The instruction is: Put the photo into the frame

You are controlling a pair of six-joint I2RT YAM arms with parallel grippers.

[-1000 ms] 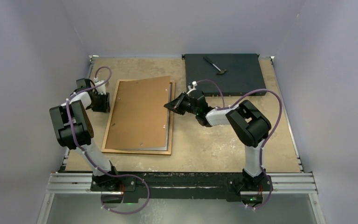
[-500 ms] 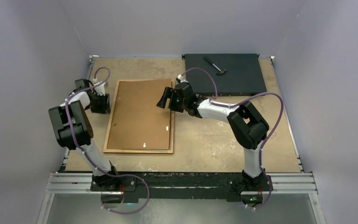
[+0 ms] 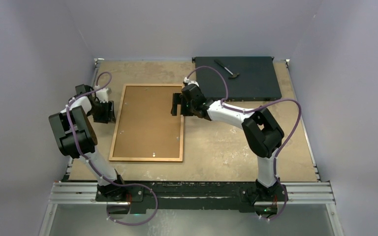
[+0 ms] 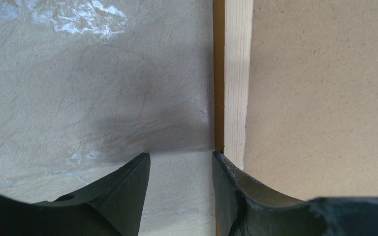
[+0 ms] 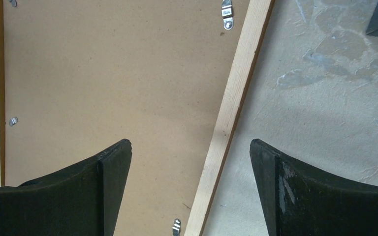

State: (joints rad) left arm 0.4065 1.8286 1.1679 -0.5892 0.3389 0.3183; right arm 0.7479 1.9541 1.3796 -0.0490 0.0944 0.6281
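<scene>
- Photo: it does not show in any view. The brown back board [image 3: 147, 120] fills the whole inside of the frame [image 3: 146, 159]. I think the photo lies under the board, but I cannot tell.
- The frame lies flat with its back side up on the left half of the table [image 3: 226, 147]. That way things can drop into it from above.
- The board sits inside the wooden rails and looks level. Small metal clips [image 5: 227, 10] sit along its edges. I cannot tell if they are turned to lock the board in.
- The right gripper [image 5: 189, 142] hangs over the frame's right rail, near the far corner. Its fingers are wide apart and hold nothing. One finger is over the board and one is over the table.
- The left gripper [image 4: 179, 157] is low beside the frame's left rail. Its fingers are partly apart and hold nothing. One tip is right at the rail, maybe to stop the frame from sliding.
- A flat black box [image 3: 238, 81] with a small tool [image 3: 226, 69] on it lies at the back right, close to the frame's far right corner.
</scene>
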